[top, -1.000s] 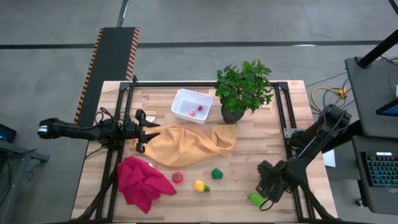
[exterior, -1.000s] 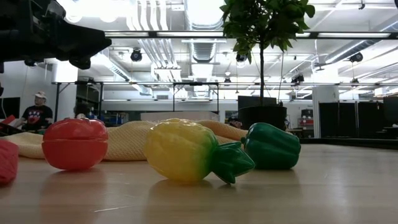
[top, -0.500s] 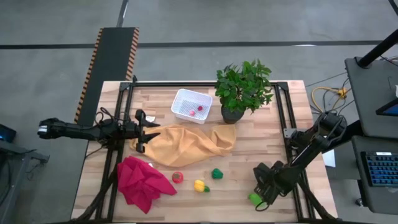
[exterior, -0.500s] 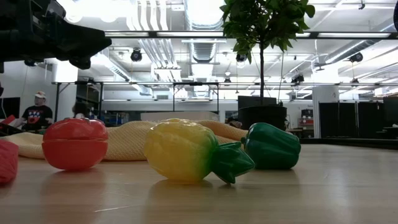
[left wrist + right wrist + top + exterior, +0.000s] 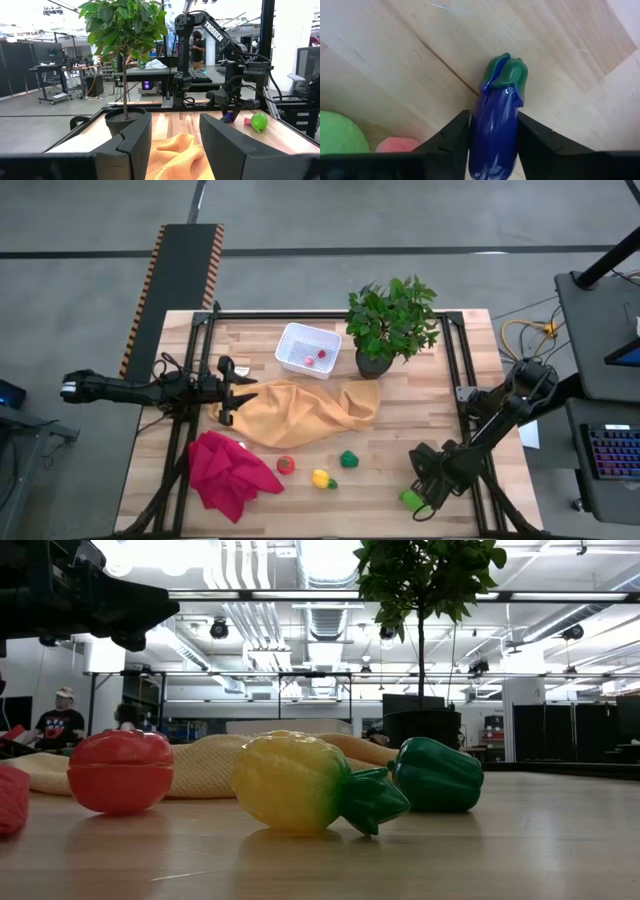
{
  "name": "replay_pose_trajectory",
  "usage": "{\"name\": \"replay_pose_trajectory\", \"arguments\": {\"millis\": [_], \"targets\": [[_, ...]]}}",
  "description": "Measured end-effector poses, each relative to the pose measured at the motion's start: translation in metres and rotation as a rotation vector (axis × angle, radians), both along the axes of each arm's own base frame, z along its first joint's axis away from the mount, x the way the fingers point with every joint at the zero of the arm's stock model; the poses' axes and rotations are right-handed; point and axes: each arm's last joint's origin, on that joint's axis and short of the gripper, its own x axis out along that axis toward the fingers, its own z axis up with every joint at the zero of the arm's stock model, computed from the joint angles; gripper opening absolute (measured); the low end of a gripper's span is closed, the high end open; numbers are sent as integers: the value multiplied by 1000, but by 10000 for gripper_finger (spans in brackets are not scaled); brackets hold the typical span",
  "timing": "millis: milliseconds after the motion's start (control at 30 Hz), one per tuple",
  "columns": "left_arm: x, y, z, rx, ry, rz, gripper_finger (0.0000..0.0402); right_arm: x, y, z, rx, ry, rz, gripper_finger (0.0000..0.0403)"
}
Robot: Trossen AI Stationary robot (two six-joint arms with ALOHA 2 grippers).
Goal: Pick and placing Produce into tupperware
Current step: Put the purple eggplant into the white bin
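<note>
The right gripper (image 5: 492, 145) had its fingers clamped on a purple eggplant (image 5: 496, 127) near the table's (image 5: 420, 415) right front corner. The white tupperware (image 5: 308, 350) held only two red pieces (most produce remained outside). The left gripper (image 5: 175, 145) waited, fingers apart.

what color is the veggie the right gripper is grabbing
Purple-blue with a green cap: the toy eggplant between the right gripper's fingers, clearest in the right wrist view.

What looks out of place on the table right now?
Two cloths lie crumpled across the work area: an orange cloth spread between the white bin and the loose produce, and a red cloth bunched near the left front corner. Nothing is spilled or damaged. The right gripper is shut on a purple eggplant.
</note>
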Motion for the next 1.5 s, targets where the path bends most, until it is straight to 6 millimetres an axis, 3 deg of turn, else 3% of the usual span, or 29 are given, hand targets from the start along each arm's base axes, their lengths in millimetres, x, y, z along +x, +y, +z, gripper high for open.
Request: {"name": "replay_pose_trajectory", "arguments": {"millis": [433,767,1200,1500], "targets": [[0,0,0,0,0,0,152,3,-3,3,-13,-39,-4,117],[0,0,0,0,0,0,152,20,-16,13,-173,-314,33,108],[0,0,0,0,0,0,152,74,-38,27,-502,-704,192,107],[0,0,0,0,0,0,152,123,-78,44,-704,-815,215,107]]}}
